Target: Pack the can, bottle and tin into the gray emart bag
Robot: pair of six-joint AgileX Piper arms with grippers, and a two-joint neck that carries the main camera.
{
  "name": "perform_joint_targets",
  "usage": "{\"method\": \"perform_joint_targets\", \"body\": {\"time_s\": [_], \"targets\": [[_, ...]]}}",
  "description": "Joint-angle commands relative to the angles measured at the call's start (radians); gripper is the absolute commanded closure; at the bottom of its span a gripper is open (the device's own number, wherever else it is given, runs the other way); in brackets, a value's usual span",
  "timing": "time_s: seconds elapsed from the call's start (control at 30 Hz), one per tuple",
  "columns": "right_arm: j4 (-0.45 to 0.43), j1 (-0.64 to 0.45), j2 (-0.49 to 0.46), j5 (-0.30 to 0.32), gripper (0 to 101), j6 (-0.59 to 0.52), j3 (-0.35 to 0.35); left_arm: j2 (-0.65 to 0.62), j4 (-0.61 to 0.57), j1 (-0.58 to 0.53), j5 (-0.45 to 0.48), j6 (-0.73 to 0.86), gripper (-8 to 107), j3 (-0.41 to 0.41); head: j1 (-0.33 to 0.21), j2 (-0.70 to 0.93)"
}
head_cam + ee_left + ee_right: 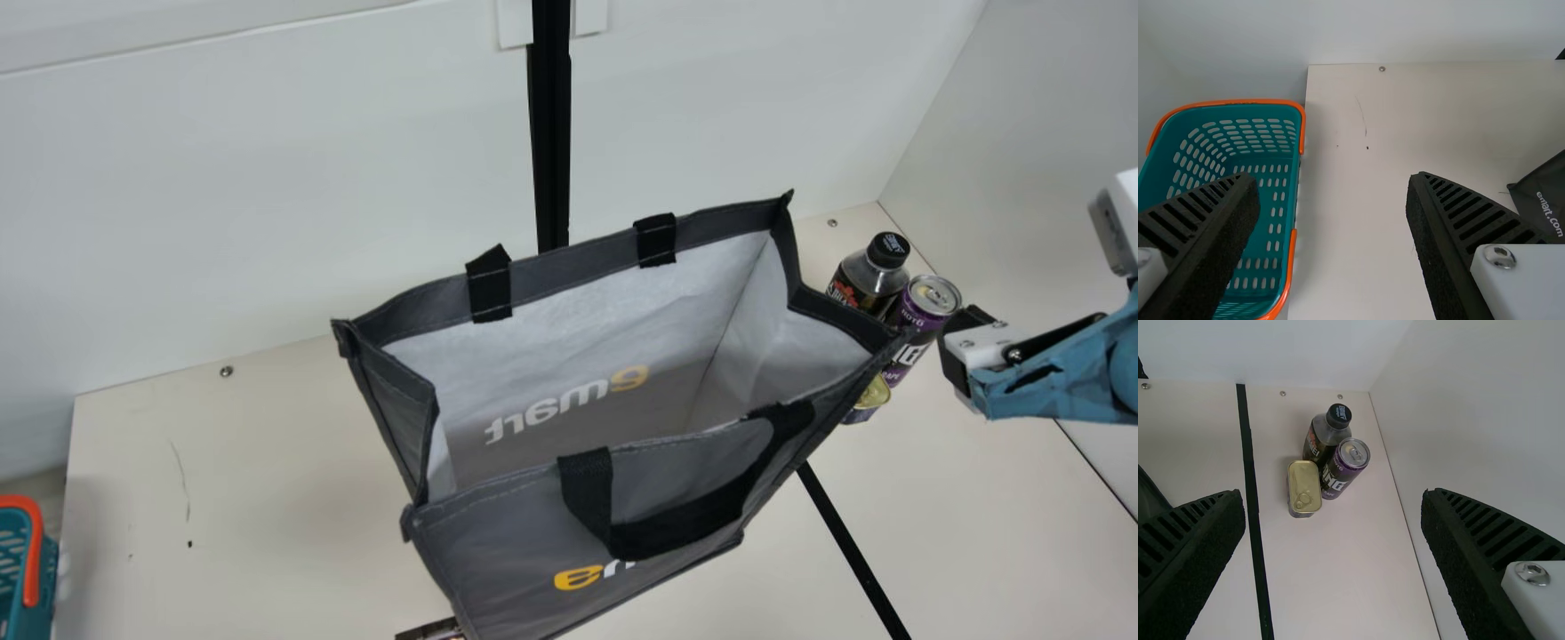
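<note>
Gray fabric emart bag (498,551): upright on the cream table (1345,587), mouth open, presumably for loading from above; front black strap (680,532) folded outward, leaving the opening clear. Purple metal can (1339,475), black-capped plastic bottle (1319,441) and gold-lidded tin (1303,488) stand grouped beside the bag, likely for short transfers. Black ribbed right pincer (1332,495): apart, empty, near them. Black ribbed left pincer (1333,179): apart, empty.

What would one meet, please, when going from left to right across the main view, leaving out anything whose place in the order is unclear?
Teal basket, gray emart bag, bottle, can, right pincer.
</note>
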Motion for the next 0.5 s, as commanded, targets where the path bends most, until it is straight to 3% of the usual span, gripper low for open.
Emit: {"method": "perform_joint_targets", "body": {"time_s": [0.0, 0.47], "targets": [[0.000, 0.000, 0.000, 0.000, 10, 0.000, 0.000, 0.000, 0.000, 0.000, 0.000, 0.000, 9, 0.000, -0.023, -0.001], [0.000, 0.000, 0.000, 0.000, 10, 0.000, 0.000, 0.024, 0.012, -0.027, -0.009, -0.011, 9, -0.028, -0.023, -0.001]]}}
